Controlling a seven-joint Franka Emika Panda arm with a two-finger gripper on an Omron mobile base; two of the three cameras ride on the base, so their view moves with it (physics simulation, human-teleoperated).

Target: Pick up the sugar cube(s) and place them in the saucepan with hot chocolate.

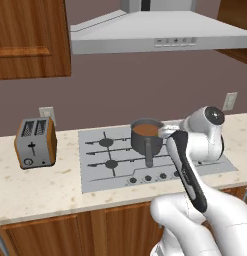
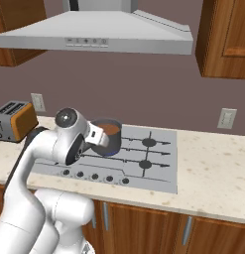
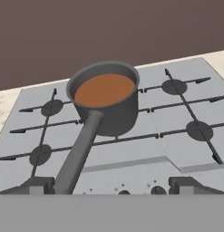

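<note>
The dark grey saucepan (image 1: pixel 146 139) (image 2: pixel 108 137) (image 3: pixel 109 106) stands on the cooktop's (image 1: pixel 97 172) centre burner. Its long handle (image 3: pixel 79 154) points toward the front edge. Smooth reddish-brown hot chocolate (image 3: pixel 104 89) (image 1: pixel 145 130) fills it nearly to the rim. In the hand view my gripper (image 3: pixel 112 186) hovers above the front of the cooktop and looks down at the pan. It is open, its fingertips (image 3: pixel 40 185) spread wide and nothing held between them. The sugar cubes are out of view.
An orange and grey toaster (image 1: pixel 36 142) (image 2: pixel 15 120) sits on the counter left of the cooktop. A steel range hood (image 1: pixel 155 31) hangs above. Knobs (image 1: pixel 147 177) line the cooktop's front edge. Bare beige counter (image 2: pixel 213 168) stretches to the right.
</note>
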